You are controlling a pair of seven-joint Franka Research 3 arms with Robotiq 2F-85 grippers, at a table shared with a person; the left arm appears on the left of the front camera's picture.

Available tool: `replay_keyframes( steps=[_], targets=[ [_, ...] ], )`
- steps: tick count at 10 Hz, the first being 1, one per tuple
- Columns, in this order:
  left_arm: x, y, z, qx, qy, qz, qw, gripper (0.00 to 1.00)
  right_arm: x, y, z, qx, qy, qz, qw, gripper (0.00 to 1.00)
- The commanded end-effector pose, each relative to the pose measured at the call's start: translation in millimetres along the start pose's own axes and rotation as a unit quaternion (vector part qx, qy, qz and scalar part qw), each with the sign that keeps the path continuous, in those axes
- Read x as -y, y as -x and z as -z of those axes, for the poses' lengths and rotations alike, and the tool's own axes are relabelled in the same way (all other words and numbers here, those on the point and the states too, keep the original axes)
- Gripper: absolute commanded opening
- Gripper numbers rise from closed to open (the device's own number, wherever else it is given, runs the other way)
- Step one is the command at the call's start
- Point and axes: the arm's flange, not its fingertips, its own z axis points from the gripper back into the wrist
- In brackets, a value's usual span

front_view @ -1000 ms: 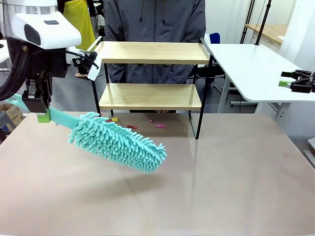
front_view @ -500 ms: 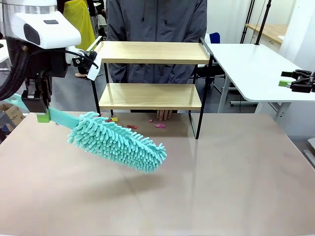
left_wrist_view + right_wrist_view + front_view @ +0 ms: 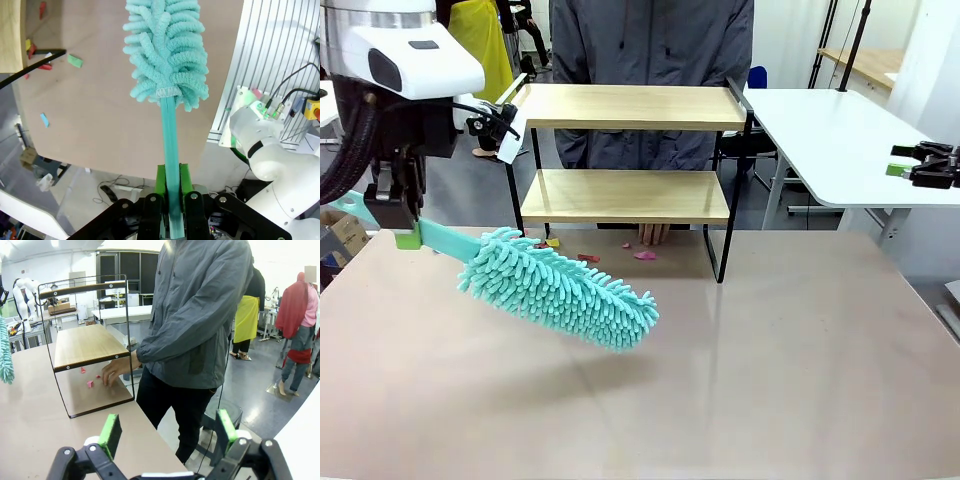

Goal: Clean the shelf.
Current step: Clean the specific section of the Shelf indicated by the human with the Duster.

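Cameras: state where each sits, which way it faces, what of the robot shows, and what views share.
Front view: between the arms, facing across the table at the shelf and person; left claw shut on the duster, right claw far right.
Left wrist view: on the left wrist, facing along the duster towards the table; own claw clamps the handle.
Right wrist view: on the right wrist, facing the shelf and the person's hand; own claw open.
Shared: shelf and duster show in all three.

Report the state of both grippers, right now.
Left gripper: closed on the handle of the teal duster.
Right gripper: open, holding nothing.
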Motion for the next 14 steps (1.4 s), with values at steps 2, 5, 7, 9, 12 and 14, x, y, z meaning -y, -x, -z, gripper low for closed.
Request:
replay_keyframes(
  steps=[2,5,7,9,12,14],
  targets=[
    [0.8,3.9,-2.6,0.002,0.0,0.004,1.0,0.13,-0.4,-3.0,1.0,0.0,-0.002,-0.003,1.0,1.0],
    [0.8,3.9,-2.6,0.002,0.0,0.004,1.0,0.13,-0.4,-3.0,1.0,0.0,-0.002,-0.003,1.0,1.0],
    [-0.9,-10.7,1.3,0.058,0.054,-0.078,0.994,0.13,-0.4,-3.0,1.0,0.0,-0.002,-0.003,1.0,1.0],
    [8.9,-36.8,7.2,0.085,0.069,-0.136,0.985,0.13,-0.4,-3.0,1.0,0.0,-0.002,-0.003,1.0,1.0],
    [36.7,-98.2,4.7,0.078,0.035,-0.292,0.953,0.13,-0.4,-3.0,1.0,0.0,-0.002,-0.003,1.0,1.0],
    [54.6,-133.6,3.4,0.084,0.021,-0.351,0.932,0.13,-0.4,-3.0,1.0,0.0,-0.002,-0.003,1.0,1.0]
  ],
)
